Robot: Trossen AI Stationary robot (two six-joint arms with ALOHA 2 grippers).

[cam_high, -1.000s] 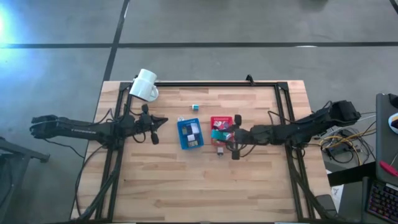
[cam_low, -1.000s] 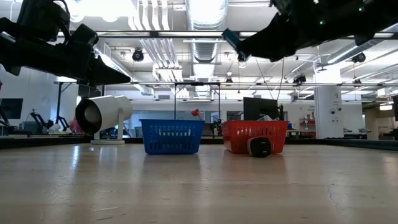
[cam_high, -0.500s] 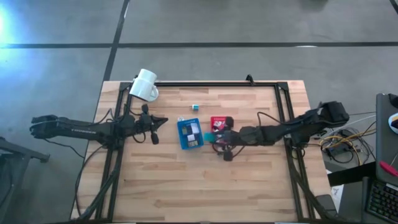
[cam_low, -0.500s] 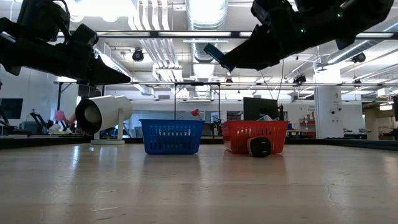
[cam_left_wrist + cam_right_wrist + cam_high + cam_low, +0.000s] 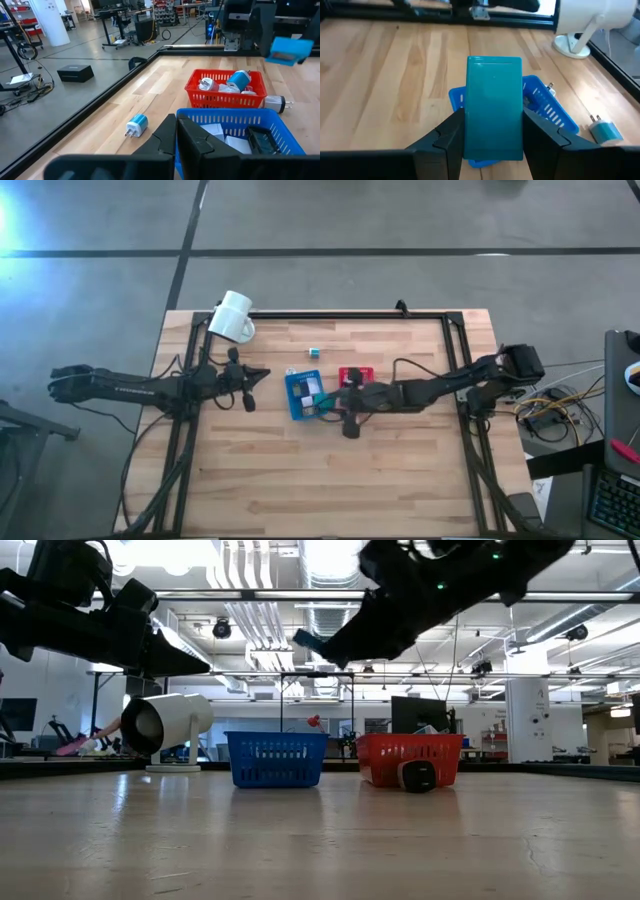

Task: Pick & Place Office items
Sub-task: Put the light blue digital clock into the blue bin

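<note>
No text, label, brand, number or sign can be read anywhere: none is made out on the teal block [image 5: 493,107] held between the right fingers [image 5: 451,135], nor on the blue basket [image 5: 235,121] or red basket [image 5: 225,100] beyond the left fingers [image 5: 165,140].

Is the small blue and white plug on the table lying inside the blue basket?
No, the blue and white plug lies on the bare wood outside the blue basket, as the left wrist view shows.
</note>
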